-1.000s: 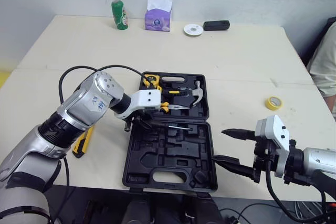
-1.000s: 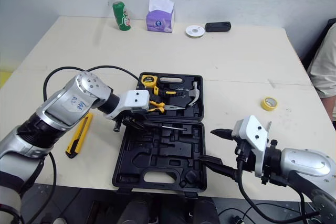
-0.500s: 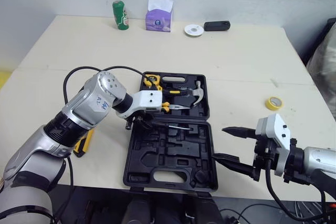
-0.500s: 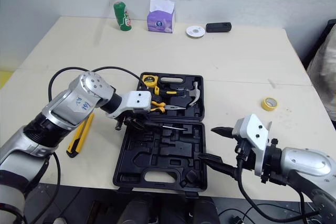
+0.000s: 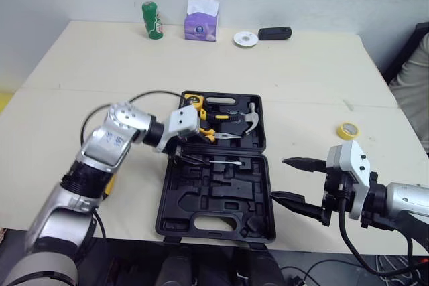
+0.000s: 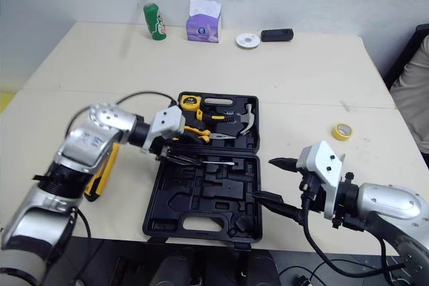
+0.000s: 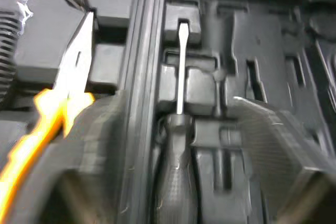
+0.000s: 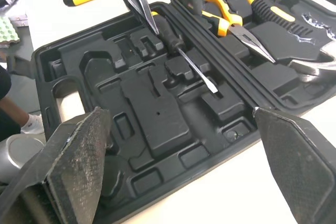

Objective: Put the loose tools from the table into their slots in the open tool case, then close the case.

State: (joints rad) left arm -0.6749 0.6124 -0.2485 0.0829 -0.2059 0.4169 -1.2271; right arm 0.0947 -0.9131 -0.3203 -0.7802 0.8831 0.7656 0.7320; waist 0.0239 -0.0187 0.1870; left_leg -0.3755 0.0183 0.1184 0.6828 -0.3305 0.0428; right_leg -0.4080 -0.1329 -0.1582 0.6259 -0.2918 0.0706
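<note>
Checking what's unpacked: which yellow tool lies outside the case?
The yellow-and-black utility knife, on the table left of the black tool case; the yellow tape measure and yellow-handled pliers lie inside it.

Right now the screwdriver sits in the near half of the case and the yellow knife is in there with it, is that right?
Not quite. The screwdriver does sit in the near half of the case, but the knife is not in there with it. It lies on the table to the left of the case, partly under the left arm. The right eye view shows it.
</note>
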